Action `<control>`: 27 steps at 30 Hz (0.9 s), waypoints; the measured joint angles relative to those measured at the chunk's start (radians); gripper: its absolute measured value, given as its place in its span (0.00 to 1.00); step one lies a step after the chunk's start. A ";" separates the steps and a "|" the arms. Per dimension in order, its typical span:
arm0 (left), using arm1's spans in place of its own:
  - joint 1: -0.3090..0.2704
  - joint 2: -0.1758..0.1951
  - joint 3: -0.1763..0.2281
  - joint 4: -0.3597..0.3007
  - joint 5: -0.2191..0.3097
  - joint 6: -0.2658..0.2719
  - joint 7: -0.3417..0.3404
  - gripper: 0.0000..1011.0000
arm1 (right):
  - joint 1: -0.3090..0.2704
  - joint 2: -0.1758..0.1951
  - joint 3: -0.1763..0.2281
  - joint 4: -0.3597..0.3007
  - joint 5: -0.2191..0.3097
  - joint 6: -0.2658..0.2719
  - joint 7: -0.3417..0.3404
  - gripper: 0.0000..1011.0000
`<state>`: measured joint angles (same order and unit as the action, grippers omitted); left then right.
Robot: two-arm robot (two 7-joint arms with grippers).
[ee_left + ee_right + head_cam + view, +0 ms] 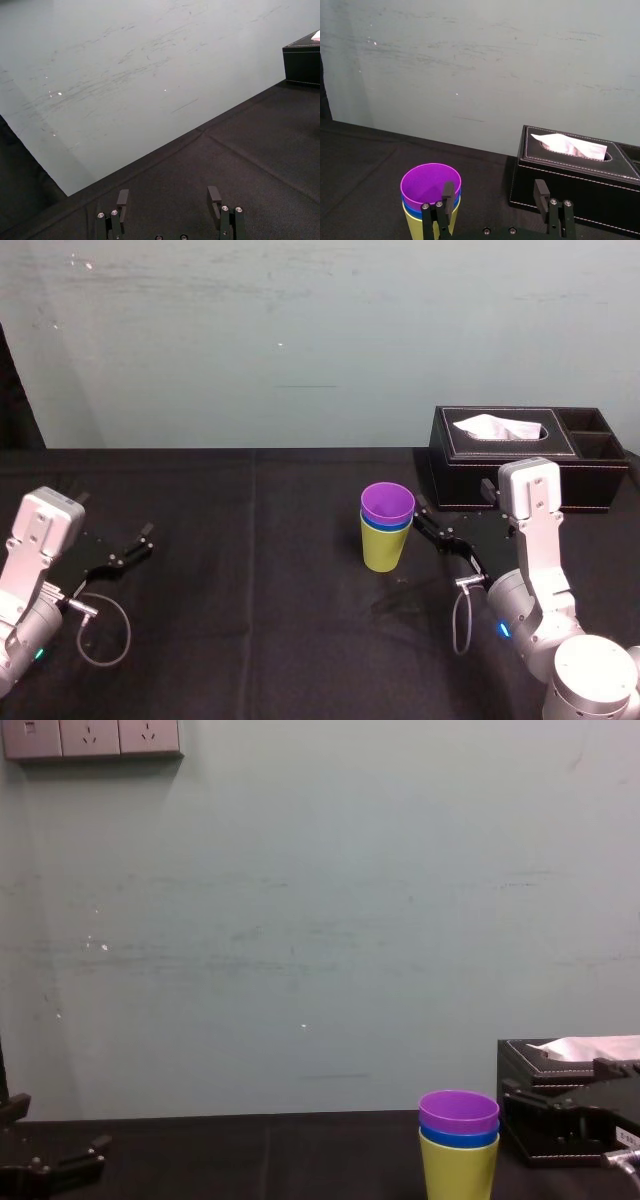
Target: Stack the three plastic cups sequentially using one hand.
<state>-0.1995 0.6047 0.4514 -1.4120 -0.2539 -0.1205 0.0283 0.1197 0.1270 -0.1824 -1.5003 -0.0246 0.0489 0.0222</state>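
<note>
Left gripper [168,195]: low over the black table [250,590] on the robot's left, fingers spread and empty. Right gripper [427,520]: likewise spread, grasping nothing, just right of the cups. The cups stand nested upright near mid-table: yellow-green cup [385,552] at the bottom, blue cup [386,526] inside it, purple cup [388,503] uppermost. Black tissue box [500,455]: behind, to the right.

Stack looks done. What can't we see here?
Head view: blue cup is just a rim band, body hidden inside the yellow-green cup; purple cup lower part hidden in the blue.
Chest view: yellow-green cup's base cut off by the bottom edge.
Right wrist view: a finger of the open right gripper, beside the stack, covers part of the cup walls.
The left gripper idles open, far left.
</note>
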 joint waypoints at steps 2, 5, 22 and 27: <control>0.000 0.000 0.000 0.000 0.000 0.000 0.000 0.99 | 0.000 0.000 0.000 0.000 0.000 0.000 0.000 0.99; 0.000 0.000 0.000 0.000 0.000 0.000 0.000 0.99 | 0.000 0.000 0.000 0.000 0.000 0.000 0.000 0.99; 0.000 0.000 0.000 0.000 0.000 0.000 0.000 0.99 | 0.000 0.000 0.000 0.000 0.000 0.000 0.000 0.99; 0.000 0.000 0.000 0.000 0.000 0.000 0.000 0.99 | 0.000 0.000 0.000 0.000 0.000 0.000 0.000 0.99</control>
<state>-0.1996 0.6047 0.4514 -1.4120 -0.2539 -0.1205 0.0283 0.1196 0.1270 -0.1824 -1.5002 -0.0245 0.0490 0.0221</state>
